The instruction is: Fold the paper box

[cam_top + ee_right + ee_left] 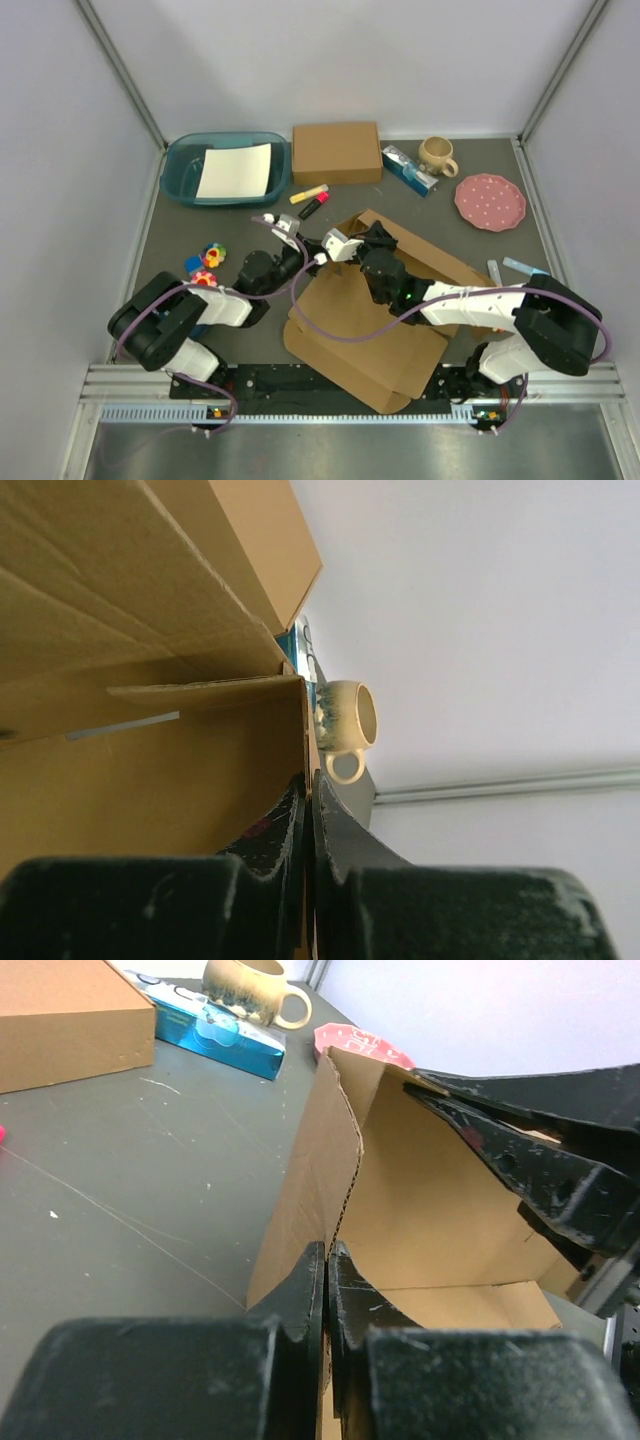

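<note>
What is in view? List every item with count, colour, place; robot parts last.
paper box: one, brown, centre, partly folded
cardboard box: one, brown, far middle, closed
basin: one, teal, far left
paper sheet: one, white, inside the basin
markers: two, yellow and red, near the cardboard box
carton: one, blue, beside the mug
mug: one, beige, far right
plate: one, pink, right side
toys: a few, multicoloured, left side
strips: two, pale, right edge
left gripper: one, black, shut on the paper box
right gripper: one, black, shut on the paper box
</note>
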Tool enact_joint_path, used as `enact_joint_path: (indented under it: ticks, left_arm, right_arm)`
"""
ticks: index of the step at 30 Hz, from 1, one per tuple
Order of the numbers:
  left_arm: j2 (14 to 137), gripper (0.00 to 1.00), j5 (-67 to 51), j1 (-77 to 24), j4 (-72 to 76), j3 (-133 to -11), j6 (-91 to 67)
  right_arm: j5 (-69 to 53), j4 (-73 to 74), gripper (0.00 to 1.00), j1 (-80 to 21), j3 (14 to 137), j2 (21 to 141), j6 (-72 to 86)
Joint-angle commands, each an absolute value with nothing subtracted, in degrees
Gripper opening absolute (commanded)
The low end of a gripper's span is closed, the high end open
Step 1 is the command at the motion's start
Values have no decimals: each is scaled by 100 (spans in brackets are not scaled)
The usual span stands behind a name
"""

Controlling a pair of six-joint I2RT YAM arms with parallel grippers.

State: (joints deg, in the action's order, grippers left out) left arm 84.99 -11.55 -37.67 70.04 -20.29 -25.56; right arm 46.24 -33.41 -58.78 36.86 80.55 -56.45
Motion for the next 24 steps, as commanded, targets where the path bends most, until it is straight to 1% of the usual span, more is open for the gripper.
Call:
enact_joint_path:
  ticks: [1, 13, 17, 24]
  left_arm:
    - [8428, 0, -897, -4200, 7954, -1978, -2584]
    - [9527, 0, -580, -4552, 9149, -1907, -2971]
    - [9633, 0, -510, -4597, 9176, -1951, -2971]
    - [9467, 0, 139, -4605, 8966, -1811, -2664]
  right_arm:
    - [4957, -3032, 0, -5932, 3683, 8262, -5379]
    - [5133, -3093, 0, -6117, 3525, 8095, -5159]
    - [5203, -3085, 5, -6179, 3489, 8016, -5063]
    - [5212, -2848, 19, -6249, 3472, 7726, -4852]
